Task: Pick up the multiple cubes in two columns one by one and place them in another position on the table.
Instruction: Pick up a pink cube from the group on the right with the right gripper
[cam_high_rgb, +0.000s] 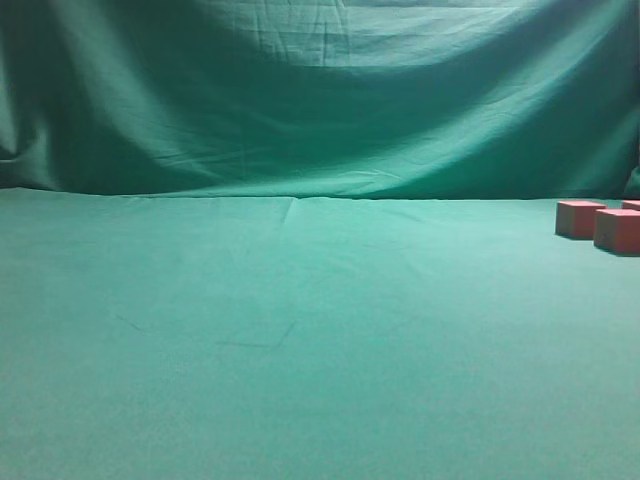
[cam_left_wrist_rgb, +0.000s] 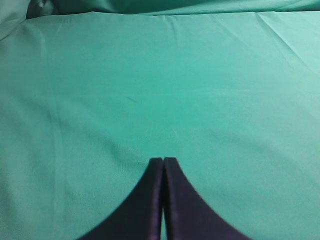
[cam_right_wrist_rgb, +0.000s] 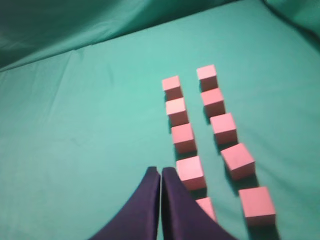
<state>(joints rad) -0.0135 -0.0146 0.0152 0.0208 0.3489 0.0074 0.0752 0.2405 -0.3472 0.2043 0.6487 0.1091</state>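
Several salmon-pink cubes stand in two columns on the green table (cam_right_wrist_rgb: 75, 150) in the right wrist view. The left column runs from a far cube (cam_right_wrist_rgb: 172, 86) to a near cube (cam_right_wrist_rgb: 190, 172), with one more cube (cam_right_wrist_rgb: 207, 207) partly hidden behind my finger. The right column runs from the far one (cam_right_wrist_rgb: 207, 76) to the nearest (cam_right_wrist_rgb: 257, 205). My right gripper (cam_right_wrist_rgb: 160, 170) is shut and empty, just left of the left column's near end. My left gripper (cam_left_wrist_rgb: 163, 160) is shut over bare cloth. In the exterior view, cubes (cam_high_rgb: 580, 218) show at the far right edge.
A draped green backdrop (cam_high_rgb: 320, 90) rises behind the table. The cloth on the table (cam_high_rgb: 300, 350) carries faint wrinkles. Neither arm appears in the exterior view.
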